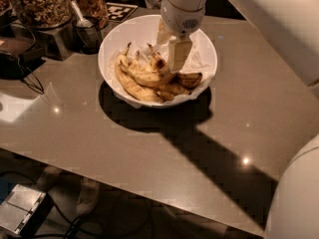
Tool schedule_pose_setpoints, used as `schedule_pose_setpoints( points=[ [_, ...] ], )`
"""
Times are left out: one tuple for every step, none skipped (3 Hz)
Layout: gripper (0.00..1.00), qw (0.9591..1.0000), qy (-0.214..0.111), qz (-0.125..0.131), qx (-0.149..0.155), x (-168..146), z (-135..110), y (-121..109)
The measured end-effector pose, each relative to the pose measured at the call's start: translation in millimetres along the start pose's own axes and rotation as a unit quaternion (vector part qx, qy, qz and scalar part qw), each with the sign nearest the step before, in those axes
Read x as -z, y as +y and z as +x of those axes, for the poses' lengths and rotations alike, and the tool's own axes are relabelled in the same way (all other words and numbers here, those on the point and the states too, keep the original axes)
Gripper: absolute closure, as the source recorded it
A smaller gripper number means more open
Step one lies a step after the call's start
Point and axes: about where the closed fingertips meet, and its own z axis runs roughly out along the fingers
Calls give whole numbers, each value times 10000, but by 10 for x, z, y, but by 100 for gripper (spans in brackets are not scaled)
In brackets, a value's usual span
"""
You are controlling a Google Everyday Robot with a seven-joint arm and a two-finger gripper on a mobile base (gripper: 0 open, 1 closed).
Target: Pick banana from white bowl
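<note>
Gripper [173, 59] is down inside the white bowl [113, 36], can't tell how open it is. The banana [155, 71] sits just left-near of it, lengthwise far-left to near-right.

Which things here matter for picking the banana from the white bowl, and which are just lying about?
In the job:
banana
white bowl
gripper, down inside the bowl over the bananas

Lying about:
longer slim banana
nut jars
metal cup with a scoop
printed marker
</note>
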Motion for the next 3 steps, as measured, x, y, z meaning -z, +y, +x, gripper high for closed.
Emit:
schedule_pose_setpoints(
  points=[
    [36,9999,-16,-116,-38,-86,36,65],
    [37,9995,-38,-297,-114,-233,82,159],
    [38,9989,-53,-435,-175,-353,106,225]
  ],
)
